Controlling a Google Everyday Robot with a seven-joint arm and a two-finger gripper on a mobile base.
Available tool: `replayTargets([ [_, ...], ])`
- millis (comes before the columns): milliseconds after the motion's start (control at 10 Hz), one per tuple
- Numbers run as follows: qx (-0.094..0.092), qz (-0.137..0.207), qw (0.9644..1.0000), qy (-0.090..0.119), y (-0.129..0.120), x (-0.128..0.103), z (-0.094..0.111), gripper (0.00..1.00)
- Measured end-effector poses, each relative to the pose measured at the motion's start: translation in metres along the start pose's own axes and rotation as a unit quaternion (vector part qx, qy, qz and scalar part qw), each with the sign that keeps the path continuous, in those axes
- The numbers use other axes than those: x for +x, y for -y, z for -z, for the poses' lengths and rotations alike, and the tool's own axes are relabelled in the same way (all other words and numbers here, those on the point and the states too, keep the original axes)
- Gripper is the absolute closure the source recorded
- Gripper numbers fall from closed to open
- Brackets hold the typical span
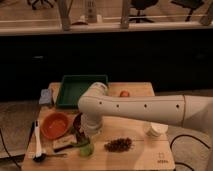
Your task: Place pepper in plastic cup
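Gripper [87, 137] is hanging directly above the plastic cup [86, 149], at the end of a white arm [135, 107] that is spanning the wooden table [145, 159] from the cup's right. Its jaws are standing closed. The wrist is covering most of them, but they are pinching the pepper.

Pepper [78, 145] is showing as a slim dark-green shape just left of the cup, meeting or overlapping the cup's rim. It is hanging from the gripper. The cup itself is standing upright near the table's front edge.

Other items, placed from the cup:
- A tan block [62, 144] is lying just to the left, beyond the pepper.
- An orange bowl [55, 125] is sitting to the left and behind.
- A white-handled utensil [37, 137] is lying farther left, past the bowl.
- A dark spoon [46, 157] is lying to the left and in front.
- A dark bowl [78, 121] is sitting just behind, half hidden by the arm.
- A green tray [80, 90] is sitting well behind, with a blue sponge [46, 96] beside it.
- A tomato [124, 93] is sitting behind and to the right.
- A heap of small dark pieces [119, 145] is lying near on the right.
- A white cup [156, 129] is standing farther right.
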Motion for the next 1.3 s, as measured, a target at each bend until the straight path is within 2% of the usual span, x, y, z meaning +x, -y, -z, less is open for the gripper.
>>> replayTargets([
  [800,0.001,0.003,0.9999,0.01,0.0014,0.0044,-0.0054,0.97],
  [1100,0.001,0.004,0.9999,0.013,0.0025,0.0052,-0.0068,0.92],
  [1300,0.001,0.003,0.9999,0.014,0.0029,0.0067,-0.0076,0.96],
])
